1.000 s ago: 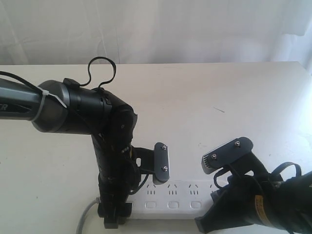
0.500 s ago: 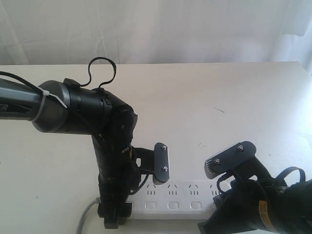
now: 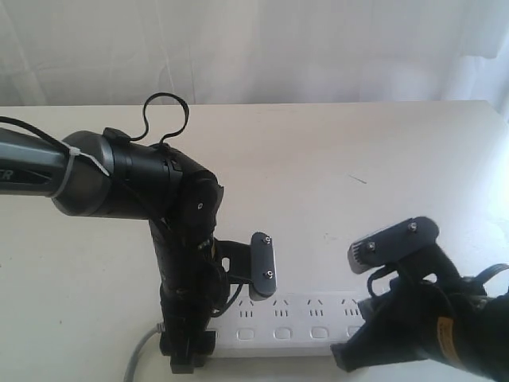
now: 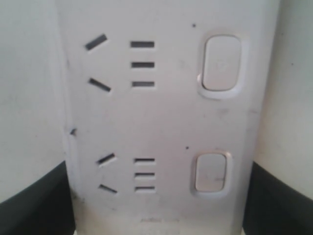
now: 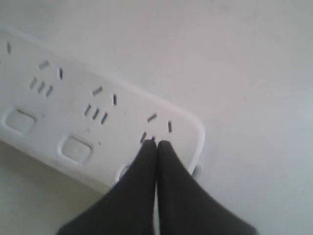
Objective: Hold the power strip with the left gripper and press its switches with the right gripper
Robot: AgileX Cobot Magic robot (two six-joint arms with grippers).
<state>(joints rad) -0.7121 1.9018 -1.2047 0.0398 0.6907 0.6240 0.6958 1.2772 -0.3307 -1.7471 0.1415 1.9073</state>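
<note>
At the near edge of the worktop (image 3: 358, 151), the right tool (image 5: 156, 143), fingers pressed together into one blunt tip for pushing, stood over the end socket group of the power strip (image 3: 280, 325). Beyond, the left tool (image 4: 159, 196) clamped its sides, apparently to steady it.

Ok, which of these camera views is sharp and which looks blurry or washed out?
Exterior view: curtain blown out, table evenly lit. Left wrist view: power strip fairly sharp, slots readable, left gripper fingers soft at its sides. Right wrist view: hazy throughout, right gripper a dark blur, tips together.
</note>
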